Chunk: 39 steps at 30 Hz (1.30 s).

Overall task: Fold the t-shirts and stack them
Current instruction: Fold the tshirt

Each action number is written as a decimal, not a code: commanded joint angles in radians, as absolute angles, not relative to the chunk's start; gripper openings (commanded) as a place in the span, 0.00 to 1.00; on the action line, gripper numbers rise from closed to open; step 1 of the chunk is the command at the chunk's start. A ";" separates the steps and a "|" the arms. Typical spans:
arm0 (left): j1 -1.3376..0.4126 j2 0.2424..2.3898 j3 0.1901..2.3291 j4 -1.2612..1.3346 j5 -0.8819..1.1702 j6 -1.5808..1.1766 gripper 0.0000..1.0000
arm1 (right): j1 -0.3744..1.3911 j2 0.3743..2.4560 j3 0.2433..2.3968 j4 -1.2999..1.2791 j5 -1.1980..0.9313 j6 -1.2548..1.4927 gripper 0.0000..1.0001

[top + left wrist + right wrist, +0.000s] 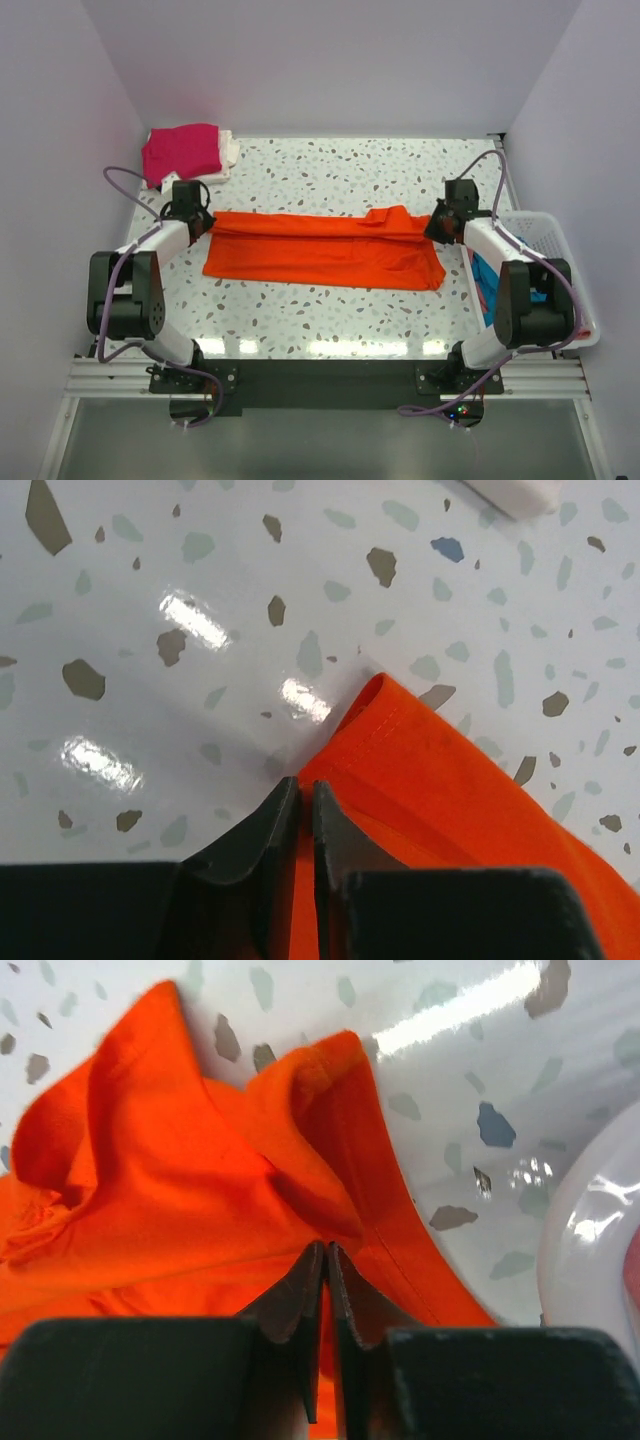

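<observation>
Lying flat across the middle of the table [330,170], the orange t-shirt [320,250] is folded into a long band. Its long axis runs left to right, one end toward each arm.

- Left end: square and tidy. The left gripper [205,225] sits at its far corner. In the left wrist view the fingers [275,825] are pressed together on the hemmed edge of the cloth [450,800].
- Right end: rumpled, with a raised fold. The right gripper [437,228] is at the far corner. In the right wrist view the fingers [300,1290] are pinched shut on bunched fabric [180,1180].

Edges:
- The far long edge is fairly straight.
- The near edge sags slightly toward the right.

Room:
- Bare tabletop lies both nearer and farther than the band.
- The far left corner holds a magenta-pink t-shirt [180,150] on a white t-shirt [230,150].
- The basket [560,235] stands just beyond the right end, with a teal-blue t-shirt [487,275] inside.
</observation>
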<state>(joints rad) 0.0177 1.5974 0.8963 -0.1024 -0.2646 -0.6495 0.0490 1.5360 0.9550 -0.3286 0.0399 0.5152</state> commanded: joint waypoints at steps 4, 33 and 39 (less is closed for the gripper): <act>0.029 1.468 0.802 -0.063 -0.235 -0.723 0.51 | 0.040 1.474 0.902 -0.279 0.031 0.534 0.35; -0.235 1.462 0.833 -0.038 -0.110 -0.712 0.57 | 0.436 1.960 1.410 -0.350 0.301 0.431 0.49; -0.235 1.459 0.833 -0.035 -0.106 -0.712 0.57 | 0.442 1.967 1.401 -0.341 0.298 0.437 0.34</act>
